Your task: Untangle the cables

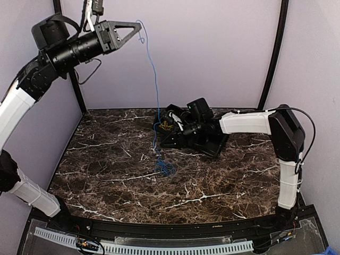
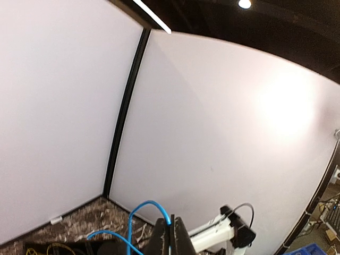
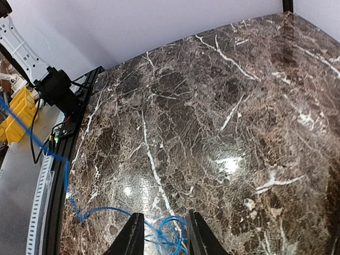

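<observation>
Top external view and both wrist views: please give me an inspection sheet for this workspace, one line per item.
Surface: dark marble-pattern table, a few glare spots.
Job's things: blue cable hangs from above down to a small coil on the table; yellow cable is bunched in the black box behind the right gripper.
Clutter: black box at the back of the table.
Grippers: left gripper is high, shut on the blue cable; right gripper is low, jaws apart, with blue loops showing between them.
Cables: black arm cord on the right arm.
Surroundings: pale walls, black corner posts.
</observation>
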`<state>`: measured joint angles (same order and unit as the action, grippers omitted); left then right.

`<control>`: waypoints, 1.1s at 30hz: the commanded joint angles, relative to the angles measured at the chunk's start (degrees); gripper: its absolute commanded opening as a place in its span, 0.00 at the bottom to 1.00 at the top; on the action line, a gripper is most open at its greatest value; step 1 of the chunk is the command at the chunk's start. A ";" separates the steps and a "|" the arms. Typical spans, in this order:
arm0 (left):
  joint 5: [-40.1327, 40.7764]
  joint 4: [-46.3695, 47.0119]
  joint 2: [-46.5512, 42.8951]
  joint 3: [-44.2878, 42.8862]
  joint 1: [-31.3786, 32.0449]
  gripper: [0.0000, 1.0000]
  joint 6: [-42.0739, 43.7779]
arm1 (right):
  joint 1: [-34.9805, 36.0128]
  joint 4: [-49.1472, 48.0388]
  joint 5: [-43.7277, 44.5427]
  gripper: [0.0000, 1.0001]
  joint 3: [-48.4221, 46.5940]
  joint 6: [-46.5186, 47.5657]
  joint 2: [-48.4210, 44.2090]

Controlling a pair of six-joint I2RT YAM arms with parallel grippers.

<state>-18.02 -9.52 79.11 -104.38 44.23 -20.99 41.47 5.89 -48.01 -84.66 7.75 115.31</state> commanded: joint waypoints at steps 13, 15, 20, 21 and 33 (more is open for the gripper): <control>4.26 0.39 4.93 -18.67 0.24 0.00 -0.26 | 0.26 -3.00 -1.17 0.35 1.98 -2.65 7.13; 4.49 1.16 3.92 -16.52 0.18 0.00 -0.49 | 0.27 -2.64 -2.35 0.45 2.23 -1.23 5.61; 5.45 4.06 2.01 -11.08 0.18 0.00 -0.86 | 1.03 0.31 -3.85 0.69 0.75 2.08 2.34; 5.52 4.28 1.88 -10.25 0.16 0.00 -0.97 | 1.45 1.32 -3.81 0.70 -0.18 2.54 2.18; 2.68 6.62 4.50 -12.15 0.20 0.00 -3.57 | 4.40 0.53 3.02 0.76 -7.23 3.02 6.15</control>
<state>-13.34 -6.17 83.64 -114.10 44.27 -23.14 45.43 7.99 -48.84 -89.10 10.55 119.68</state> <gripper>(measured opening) 0.020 0.756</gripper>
